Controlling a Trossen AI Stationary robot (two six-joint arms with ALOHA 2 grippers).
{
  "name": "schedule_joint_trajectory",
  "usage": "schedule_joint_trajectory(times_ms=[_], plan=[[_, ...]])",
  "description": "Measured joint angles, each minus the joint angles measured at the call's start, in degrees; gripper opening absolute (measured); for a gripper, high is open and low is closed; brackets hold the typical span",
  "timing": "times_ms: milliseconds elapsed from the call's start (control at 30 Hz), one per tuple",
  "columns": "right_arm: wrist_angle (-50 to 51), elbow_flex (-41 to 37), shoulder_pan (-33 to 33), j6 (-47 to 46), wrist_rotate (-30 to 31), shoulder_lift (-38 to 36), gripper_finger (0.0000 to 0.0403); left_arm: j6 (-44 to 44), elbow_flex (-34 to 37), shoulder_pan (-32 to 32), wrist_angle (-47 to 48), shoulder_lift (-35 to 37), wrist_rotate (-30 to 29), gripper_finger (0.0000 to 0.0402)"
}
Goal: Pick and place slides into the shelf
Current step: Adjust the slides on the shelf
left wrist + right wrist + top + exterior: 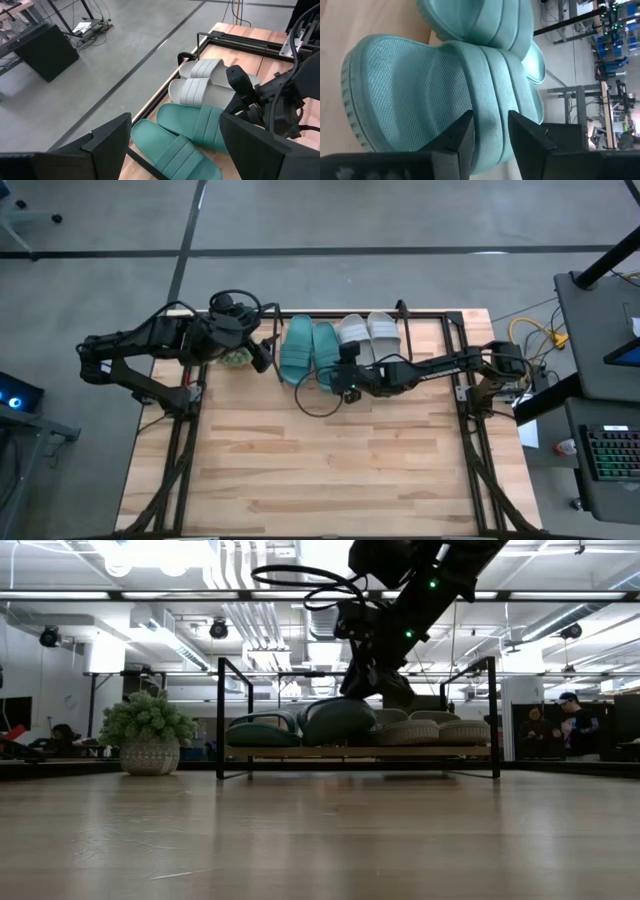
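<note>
Fingers of the right gripper [489, 134] stood slightly parted over the strap of the second teal slide [325, 350], apparently just placed in the shelf [430, 315]. Closing seemed next. All four slides lay side by side, long axes crosswise to the shelf. Left gripper [262, 355] hovered spread nearby.

Wide bare bench [330, 470] in front of the shelf [455, 330]: open passage. Shelf packed side by side with four slides [325, 345]; no gap between. Right tool [338, 370] blocking the second teal slide. Potted plant [149, 733] beside the shelf's left end.
</note>
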State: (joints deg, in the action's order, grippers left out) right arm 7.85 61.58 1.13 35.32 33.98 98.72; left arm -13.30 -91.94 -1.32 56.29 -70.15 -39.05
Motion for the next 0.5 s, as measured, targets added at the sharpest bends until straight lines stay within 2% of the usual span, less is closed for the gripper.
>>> schedule_joint_trajectory(times_ms=[500], plan=[[-0.99, 1.99, -1.44, -7.58, 0.79, 0.00, 0.0013, 0.17, 0.00, -0.01, 0.02, 0.00, 0.96, 0.0288]])
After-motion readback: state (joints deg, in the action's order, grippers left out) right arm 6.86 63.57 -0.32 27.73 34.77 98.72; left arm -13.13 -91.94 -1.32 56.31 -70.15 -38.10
